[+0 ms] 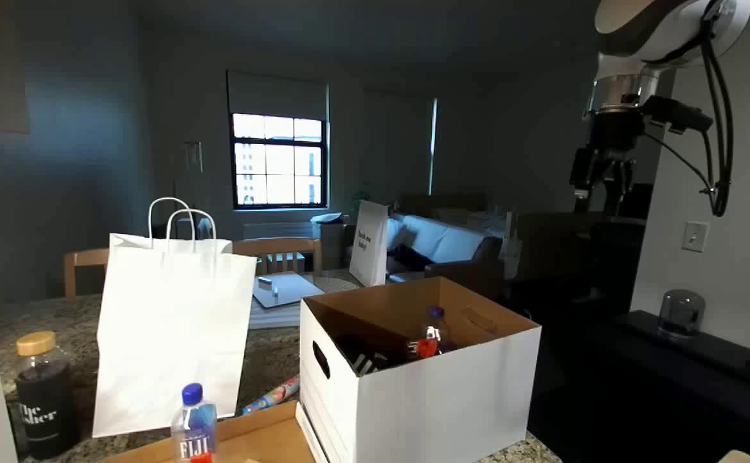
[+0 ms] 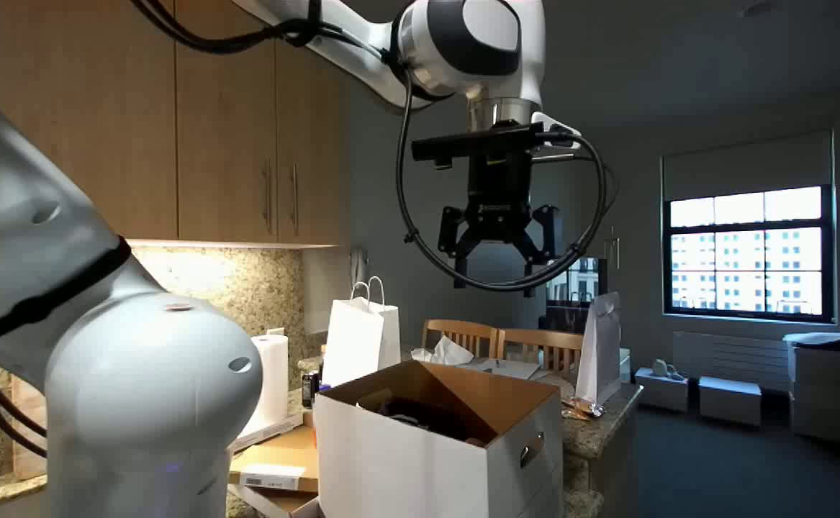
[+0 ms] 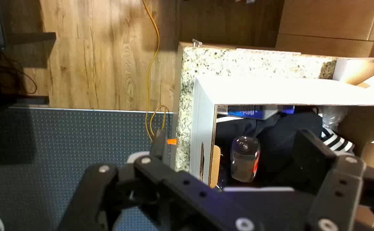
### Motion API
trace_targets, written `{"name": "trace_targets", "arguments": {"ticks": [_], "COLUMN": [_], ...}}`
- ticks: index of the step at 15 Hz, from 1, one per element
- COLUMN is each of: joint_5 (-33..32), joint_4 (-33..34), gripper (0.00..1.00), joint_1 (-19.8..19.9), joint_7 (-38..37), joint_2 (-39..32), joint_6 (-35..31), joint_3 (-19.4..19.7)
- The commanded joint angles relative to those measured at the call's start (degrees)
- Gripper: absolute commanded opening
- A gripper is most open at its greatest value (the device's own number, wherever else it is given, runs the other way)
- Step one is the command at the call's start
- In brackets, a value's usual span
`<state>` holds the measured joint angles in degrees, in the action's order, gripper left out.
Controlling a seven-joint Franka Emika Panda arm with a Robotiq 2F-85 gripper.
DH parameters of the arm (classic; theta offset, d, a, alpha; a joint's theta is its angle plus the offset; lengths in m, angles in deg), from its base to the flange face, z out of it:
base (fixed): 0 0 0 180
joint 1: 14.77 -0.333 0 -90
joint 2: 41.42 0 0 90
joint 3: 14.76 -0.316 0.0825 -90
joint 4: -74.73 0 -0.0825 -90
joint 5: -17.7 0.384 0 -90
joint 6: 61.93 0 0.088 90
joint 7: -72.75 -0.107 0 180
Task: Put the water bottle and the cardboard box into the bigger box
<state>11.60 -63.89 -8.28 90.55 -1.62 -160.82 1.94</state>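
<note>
Near one edge of the speckled granite counter [image 3: 225,62], back from its free corner, a blue-capped, red-and-blue-labelled clear plastic water bottle [image 1: 195,421] stands upright in or just before a shallow brown cardboard tray [image 1: 272,434]; its foot is out of view. At that tray lies the slim plain brown cardboard box [image 2: 276,457]. Just beside, close to the corner, sits the large, white-walled, brown-lined bigger box [image 1: 442,411], where a similar clear bottle [image 1: 437,334] shows among dark cloth [image 3: 273,131]. I take the outer bottle as the one to load. High above the bigger box's end-side wall hangs the black two-finger gripper [image 2: 494,279], fingers spread wide with nothing between them.

The step, I judge, is to fetch from the tray. Cross at this height, then drop straight down, a finger either side of the bottle below its cap; squeeze lightly, as thin plastic will likely buckle. Avoid the white paper bag [image 1: 175,334] behind. Raise the bottle's foot above the rim before crossing, and lower it onto cloth. Take the slim box across its narrower width, keeping it level.
</note>
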Motion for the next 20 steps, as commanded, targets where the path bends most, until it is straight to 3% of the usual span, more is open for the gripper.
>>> {"name": "trace_targets", "arguments": {"ticks": [1, 10, 15, 20], "joint_5": [0.3, 0.68, 0.45, 0.71], "joint_4": [0.12, 0.21, -0.13, 0.5], "gripper": [1.0, 1.0, 1.0, 1.0], "joint_1": [0.53, 0.09, -1.14, -4.76], "joint_7": [0.27, 0.65, 0.49, 1.69], "joint_2": [-0.15, 0.0, 1.02, -0.34], "joint_6": [0.1, 0.82, 0.91, 1.54], "joint_3": [-0.42, -0.59, -2.98, -6.01]}}
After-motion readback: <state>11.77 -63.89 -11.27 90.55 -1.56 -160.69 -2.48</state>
